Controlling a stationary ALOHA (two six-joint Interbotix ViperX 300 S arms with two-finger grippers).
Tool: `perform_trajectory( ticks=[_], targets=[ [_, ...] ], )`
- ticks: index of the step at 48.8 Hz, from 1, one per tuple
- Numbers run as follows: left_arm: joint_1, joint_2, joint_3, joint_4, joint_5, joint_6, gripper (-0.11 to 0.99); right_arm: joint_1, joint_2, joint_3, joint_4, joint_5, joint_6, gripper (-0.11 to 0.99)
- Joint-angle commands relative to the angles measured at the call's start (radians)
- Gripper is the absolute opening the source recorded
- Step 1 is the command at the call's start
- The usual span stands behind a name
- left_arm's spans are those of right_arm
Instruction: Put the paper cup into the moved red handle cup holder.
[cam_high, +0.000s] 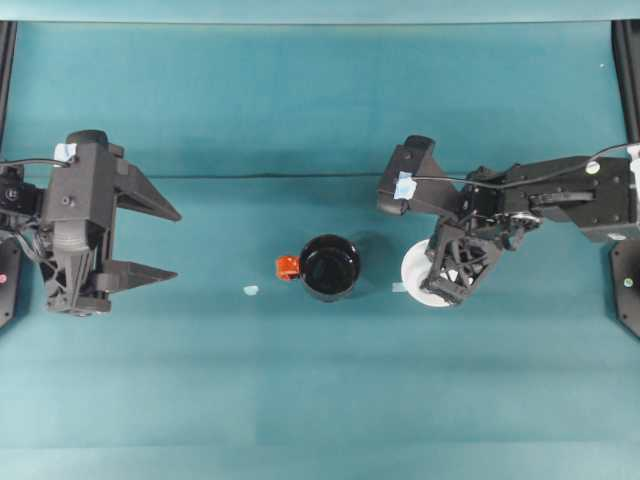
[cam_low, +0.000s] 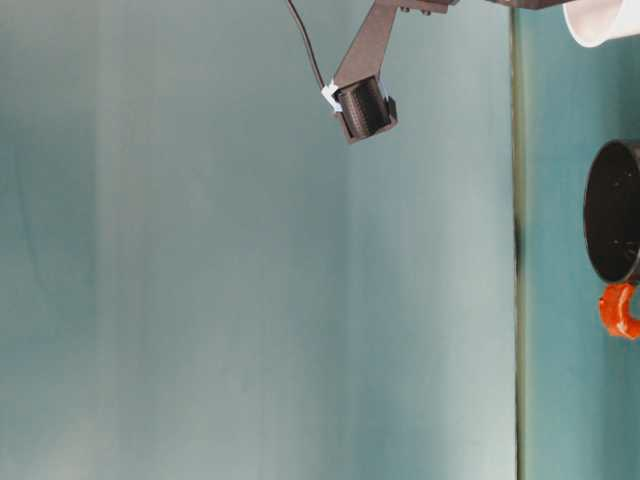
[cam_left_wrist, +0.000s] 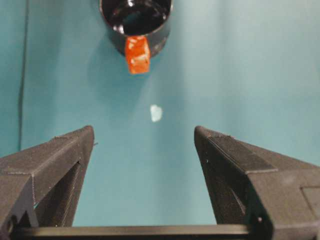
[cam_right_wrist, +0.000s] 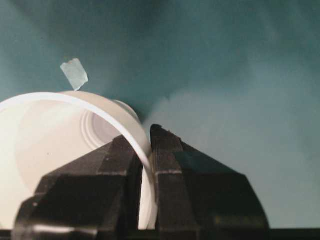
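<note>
Beside red handle cup holder (cam_high: 329, 267), right gripper (cam_high: 441, 288) pinches paper cup (cam_high: 414, 272) rim.

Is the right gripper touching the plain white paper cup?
Touching. The right wrist view shows the right gripper shut on the plain white paper cup, one finger inside its wall, the other outside.

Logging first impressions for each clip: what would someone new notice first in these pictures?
The right tool pinching the wall of the white paper cup, right of the table's middle, one finger inside the rim and one outside. Next, the glossy black red handle cup holder at the centre, empty, its red tab pointing toward the left tool, which sits wide open at the left with nothing between its fingers.
</note>
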Motion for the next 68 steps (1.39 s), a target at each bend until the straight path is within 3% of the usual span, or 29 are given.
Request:
perform_trajectory(
  ticks=[1, 7, 16, 24, 27, 31, 35, 54, 68],
  targets=[
    [-0.002, -0.006, -0.012, 0.0, -0.006, 0.0, 0.84, -0.005, -0.015, -0.023, 0.002, 0.015, 0.005, -0.09],
    [-0.002, -0.008, -0.015, 0.002, -0.005, 0.0, 0.84, -0.015, -0.057, -0.071, 0.002, 0.094, 0.003, -0.09],
    [0.0, -0.008, -0.015, 0.0, -0.005, 0.0, 0.84, -0.049, -0.135, -0.173, 0.0, 0.249, 0.0, -0.09],
    [-0.002, -0.006, -0.017, 0.0, -0.005, 0.0, 0.84, -0.06, -0.181, -0.284, 0.0, 0.379, 0.0, -0.09],
    [-0.002, -0.008, -0.018, 0.0, -0.005, 0.0, 0.84, -0.06, -0.183, -0.316, 0.003, 0.411, 0.002, -0.09],
    [-0.002, -0.008, -0.018, 0.0, -0.005, 0.0, 0.84, -0.06, -0.172, -0.35, 0.018, 0.436, 0.002, -0.09],
    [0.0, -0.008, -0.02, 0.002, -0.006, 0.0, 0.84, -0.06, -0.155, -0.373, 0.028, 0.434, 0.0, -0.09],
    [0.0, -0.008, -0.02, 0.002, -0.006, 0.0, 0.84, -0.057, -0.089, -0.431, 0.028, 0.341, -0.002, -0.09],
    [-0.002, -0.008, -0.02, 0.0, -0.005, 0.0, 0.84, -0.028, 0.029, -0.497, 0.029, 0.275, -0.009, -0.09]
  ],
)
